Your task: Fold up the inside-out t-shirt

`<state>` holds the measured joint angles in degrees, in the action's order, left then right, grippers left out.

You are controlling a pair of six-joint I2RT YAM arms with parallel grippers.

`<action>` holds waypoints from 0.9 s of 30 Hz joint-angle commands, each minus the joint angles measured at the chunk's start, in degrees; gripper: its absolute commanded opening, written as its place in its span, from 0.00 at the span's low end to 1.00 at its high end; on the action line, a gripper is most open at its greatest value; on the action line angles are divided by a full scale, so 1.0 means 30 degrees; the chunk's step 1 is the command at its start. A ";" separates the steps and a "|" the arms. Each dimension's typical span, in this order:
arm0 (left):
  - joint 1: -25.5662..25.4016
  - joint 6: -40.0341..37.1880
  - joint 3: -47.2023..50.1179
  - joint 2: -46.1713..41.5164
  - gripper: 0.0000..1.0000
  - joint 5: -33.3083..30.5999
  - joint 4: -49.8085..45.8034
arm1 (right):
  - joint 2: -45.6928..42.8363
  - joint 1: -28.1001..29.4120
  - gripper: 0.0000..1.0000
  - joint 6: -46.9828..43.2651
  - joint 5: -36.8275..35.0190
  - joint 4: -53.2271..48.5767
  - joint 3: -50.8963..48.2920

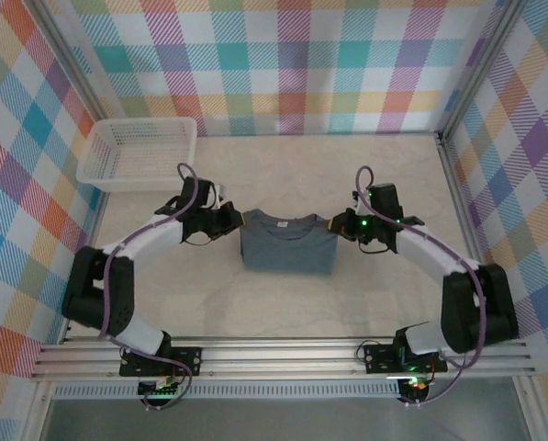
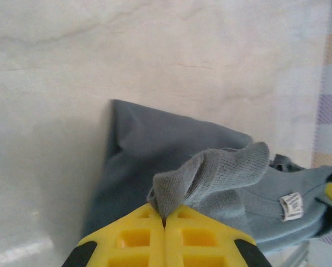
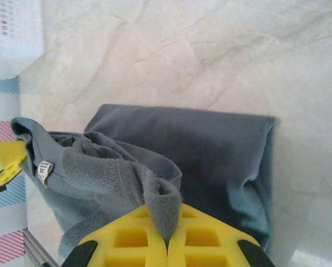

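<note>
Leaving bare tabletop (image 1: 283, 308) on every side, inside-out t-shirt (image 1: 287, 246) hangs centre; white basket (image 1: 140, 152) well apart, far left. Collar faces far wall; long axis left-right. Arms bow inward, elbows out; left pincer (image 1: 241, 220) and right pincer (image 1: 331, 223) each clamped on far shirt corner.

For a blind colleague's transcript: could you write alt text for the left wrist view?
The yellow left tool, shut, pinches a ribbed edge of the grey t-shirt at the bottom of the picture. The rest of the shirt hangs folded over a pale marbled table, a small white label showing at right.
</note>
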<state>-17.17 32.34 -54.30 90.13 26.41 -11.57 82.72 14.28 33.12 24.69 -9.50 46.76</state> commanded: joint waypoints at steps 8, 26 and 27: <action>-0.0162 -0.0307 -0.0822 0.3100 0.00 -0.0924 0.2207 | 0.4589 -0.0137 0.05 -0.0634 -0.1583 0.1093 0.1382; -0.1317 -0.0556 -0.1803 -0.2026 0.31 -0.3185 -0.2117 | -0.3403 0.1249 0.50 0.2829 -0.4072 -0.2932 -0.0093; -0.1813 -0.0188 -0.1382 -0.2327 0.31 -0.2960 -0.1676 | -0.3196 0.2144 0.46 0.2903 -0.4040 -0.2809 -0.0237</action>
<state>-19.86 30.44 -60.42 86.56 18.72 -14.90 71.57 16.38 36.84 12.40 -15.90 49.08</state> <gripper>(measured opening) 0.308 0.490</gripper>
